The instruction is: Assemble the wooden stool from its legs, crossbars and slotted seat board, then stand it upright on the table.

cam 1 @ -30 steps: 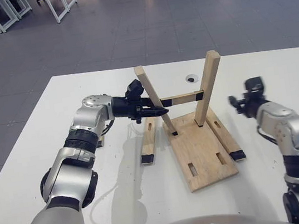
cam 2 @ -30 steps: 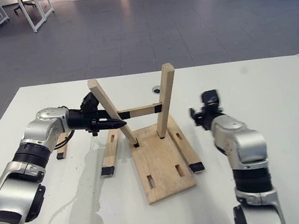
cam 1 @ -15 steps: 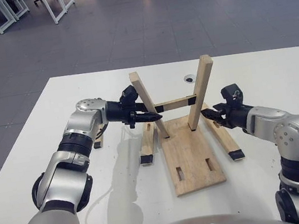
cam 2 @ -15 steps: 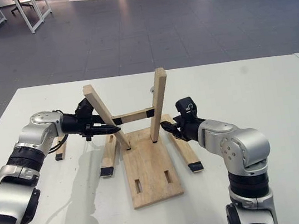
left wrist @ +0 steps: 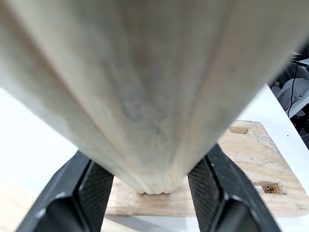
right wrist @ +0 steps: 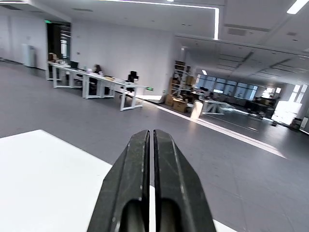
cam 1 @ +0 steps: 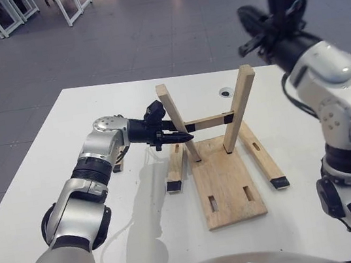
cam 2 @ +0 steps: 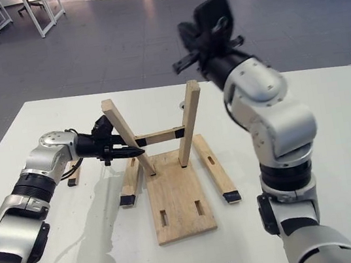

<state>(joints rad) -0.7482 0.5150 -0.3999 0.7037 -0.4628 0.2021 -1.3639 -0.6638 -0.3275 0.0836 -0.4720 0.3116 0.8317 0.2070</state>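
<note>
wood h-frame, made of left leg (cam 1: pixel 166 103), right leg (cam 1: pixel 239 109) + crossbar (cam 1: pixel 208 121), stands leaning on the slotted seat board (cam 1: pixel 226 180), which lies flat mid-table. leg feet sit at the board's far slots; can't tell if they're fully seated. left gripper (cam 1: pixel 177 132) is clamped on the left leg just by the crossbar joint, pads (left wrist: pixel 91 188) either side of the wood. imo that's to steady the frame, since it leans and would prob tip if let go. right gripper (right wrist: pixel 150 133) is up high, well clear of all parts, fingers pressed together w/ nothing between, and it's still moving fast, out of the way. two loose legs lie flat on the table (cam 1: pixel 294 219), one (cam 1: pixel 176 168) just left of the board, one (cam 1: pixel 263 158) along its right edge, handy for the next pick. near slots are bare, so approx half done.
</note>
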